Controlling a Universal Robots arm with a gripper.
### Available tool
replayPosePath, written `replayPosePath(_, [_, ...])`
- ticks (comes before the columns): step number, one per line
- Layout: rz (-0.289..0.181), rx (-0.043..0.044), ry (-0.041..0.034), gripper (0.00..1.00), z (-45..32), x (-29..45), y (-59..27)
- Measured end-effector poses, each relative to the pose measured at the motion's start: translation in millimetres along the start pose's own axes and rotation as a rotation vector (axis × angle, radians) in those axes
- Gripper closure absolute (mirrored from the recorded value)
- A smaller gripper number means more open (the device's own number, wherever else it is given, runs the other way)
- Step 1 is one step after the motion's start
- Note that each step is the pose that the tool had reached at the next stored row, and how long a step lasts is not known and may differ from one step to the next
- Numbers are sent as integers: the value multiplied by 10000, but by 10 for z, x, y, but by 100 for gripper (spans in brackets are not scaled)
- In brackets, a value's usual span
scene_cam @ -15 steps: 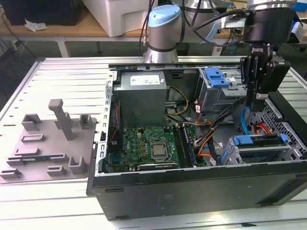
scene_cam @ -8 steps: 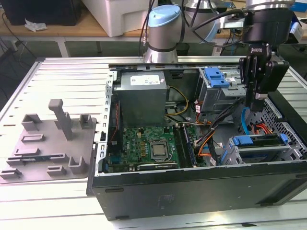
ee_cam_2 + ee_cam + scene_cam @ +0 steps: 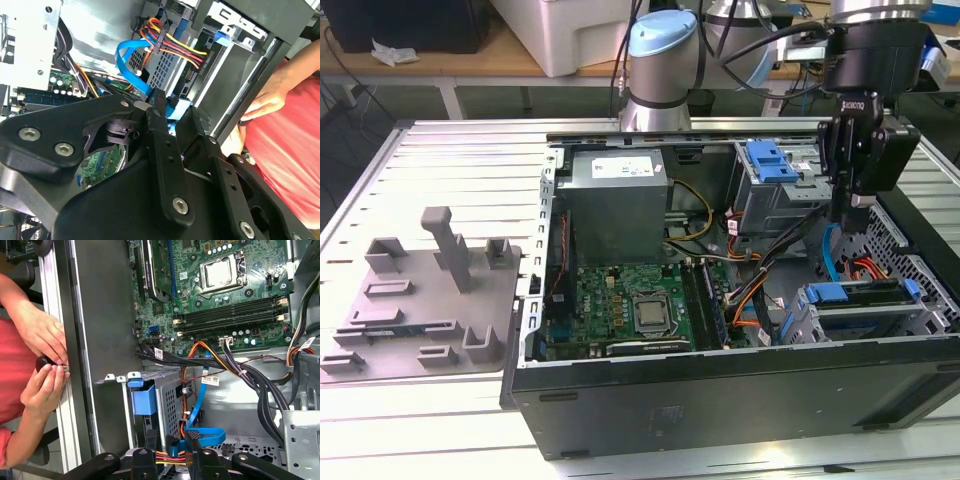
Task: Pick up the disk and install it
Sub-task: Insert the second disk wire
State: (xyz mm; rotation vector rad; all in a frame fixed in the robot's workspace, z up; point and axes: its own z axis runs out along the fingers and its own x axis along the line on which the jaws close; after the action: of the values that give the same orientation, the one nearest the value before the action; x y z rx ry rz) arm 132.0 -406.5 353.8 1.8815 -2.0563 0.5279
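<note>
Hovering above the seated disk point(image 3: 865, 297), the tool point(image 3: 850, 205).

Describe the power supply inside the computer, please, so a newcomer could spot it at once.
Find the open computer case on the slatted table. Just beyond its green circuit board sits the power supply, the one big plain grey metal box, unlike the blue-tabbed drive cages beside it.

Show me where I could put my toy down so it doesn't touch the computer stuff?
The ribbed metal table is bare behind the grey fixture tray, left of the computer case in the exterior view. A strip along the front is bare too. Inside the case, cables and the gripper crowd everything.
</note>
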Motion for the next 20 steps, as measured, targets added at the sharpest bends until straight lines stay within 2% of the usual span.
replayPosePath(6, [-99,66,-6,64,7,-17,2])
replayPosePath(7, [-112,74,-4,65,9,-18,3])
replayPosePath(8, [-115,79,-4,73,11,-20,3])
replayPosePath(13, [-115,92,-5,73,19,-24,5])
replayPosePath(19, [-77,164,-10,73,21,-25,5])
replayPosePath(20, [-72,174,-12,81,21,-25,5])
